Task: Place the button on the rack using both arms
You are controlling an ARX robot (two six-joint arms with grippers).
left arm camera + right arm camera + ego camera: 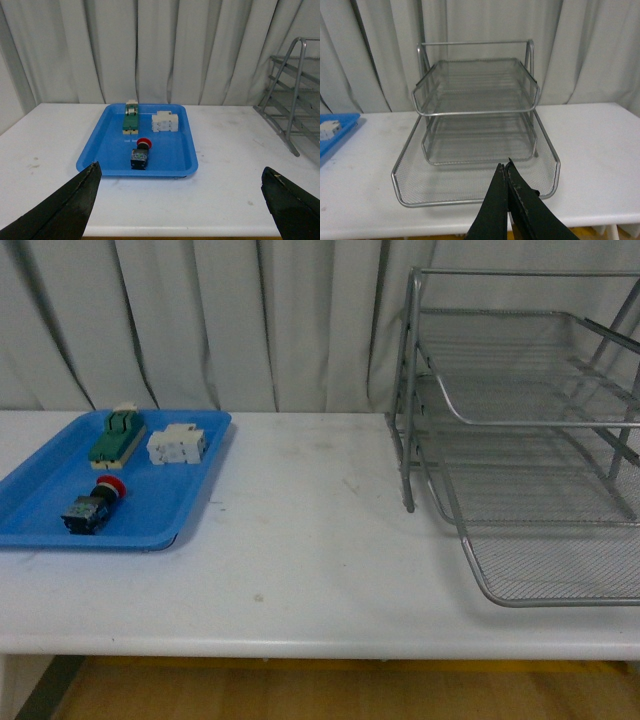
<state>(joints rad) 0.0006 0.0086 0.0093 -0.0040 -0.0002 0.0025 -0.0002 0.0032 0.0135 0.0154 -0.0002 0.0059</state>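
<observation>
The button (93, 504) lies on its side in the blue tray (190, 495), red cap toward the curtain; the left wrist view shows the button (140, 154) too. The silver wire rack (520, 440) stands on the table's right side with its lowest tray pulled forward. Neither arm shows in the front view. My left gripper (182, 172) is open, held back from the table's front edge, well short of the button. My right gripper (505, 165) is shut on nothing, its tips facing the rack (475, 130), short of the front rim of the lowest tray.
In the blue tray (175, 160) a green-and-cream block (118, 436) and a white block (177, 445) lie behind the button. A white table (300, 540) carries tray and rack. Grey curtains hang behind it.
</observation>
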